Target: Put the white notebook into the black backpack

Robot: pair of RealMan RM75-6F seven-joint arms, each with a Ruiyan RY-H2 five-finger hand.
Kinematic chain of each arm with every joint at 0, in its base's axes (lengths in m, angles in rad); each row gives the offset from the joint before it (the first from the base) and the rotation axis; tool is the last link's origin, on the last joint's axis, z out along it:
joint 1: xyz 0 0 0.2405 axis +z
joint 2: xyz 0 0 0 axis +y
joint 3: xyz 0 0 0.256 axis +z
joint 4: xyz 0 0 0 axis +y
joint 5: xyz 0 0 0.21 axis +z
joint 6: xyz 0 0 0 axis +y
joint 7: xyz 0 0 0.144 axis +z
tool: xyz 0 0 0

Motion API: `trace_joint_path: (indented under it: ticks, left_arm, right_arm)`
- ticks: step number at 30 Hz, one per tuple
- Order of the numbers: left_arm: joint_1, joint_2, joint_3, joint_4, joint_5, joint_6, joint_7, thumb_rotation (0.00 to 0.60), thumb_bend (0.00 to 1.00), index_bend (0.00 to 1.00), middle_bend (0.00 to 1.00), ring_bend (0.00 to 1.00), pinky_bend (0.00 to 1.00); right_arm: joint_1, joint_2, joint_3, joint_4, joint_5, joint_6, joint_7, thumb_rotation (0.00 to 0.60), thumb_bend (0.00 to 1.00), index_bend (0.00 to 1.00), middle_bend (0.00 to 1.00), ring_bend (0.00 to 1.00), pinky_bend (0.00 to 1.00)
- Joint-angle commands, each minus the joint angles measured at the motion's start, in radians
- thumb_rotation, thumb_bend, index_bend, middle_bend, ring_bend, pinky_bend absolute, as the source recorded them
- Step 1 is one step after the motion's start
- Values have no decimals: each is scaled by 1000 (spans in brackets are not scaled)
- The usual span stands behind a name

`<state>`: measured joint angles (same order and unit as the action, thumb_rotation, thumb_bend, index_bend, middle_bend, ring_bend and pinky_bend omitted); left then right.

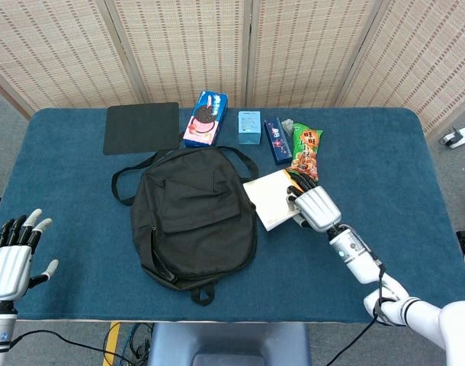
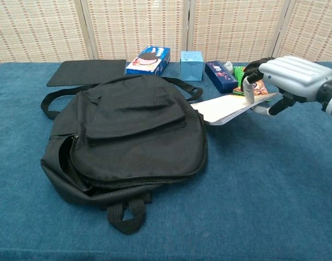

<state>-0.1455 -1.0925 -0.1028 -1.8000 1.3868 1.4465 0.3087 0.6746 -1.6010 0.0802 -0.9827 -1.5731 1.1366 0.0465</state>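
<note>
The black backpack (image 1: 193, 215) (image 2: 125, 137) lies flat on the blue table, its side zipper gaping at the left. The white notebook (image 1: 273, 198) (image 2: 227, 107) is lifted off the table just right of the backpack. My right hand (image 1: 316, 207) (image 2: 283, 79) grips the notebook's right edge, fingers over the top and thumb beneath. My left hand (image 1: 10, 258) hovers open at the table's near left corner, away from everything; the chest view does not show it.
Along the far edge lie a dark mat (image 1: 142, 127), a cookie box (image 1: 206, 118), a small light-blue box (image 1: 249, 127), a dark blue packet (image 1: 276, 140) and a green snack bag (image 1: 306, 152). The backpack's strap (image 1: 126, 177) loops out to the left.
</note>
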Motion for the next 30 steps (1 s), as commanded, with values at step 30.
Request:
trace_joint_path:
  ticks: [30]
  left_arm:
    - [-478, -112, -14, 196, 237, -502, -331, 600, 281, 258, 96, 106, 66]
  right_arm:
    - [-118, 398, 128, -310, 25, 296, -271, 600, 615, 636, 377, 172, 138]
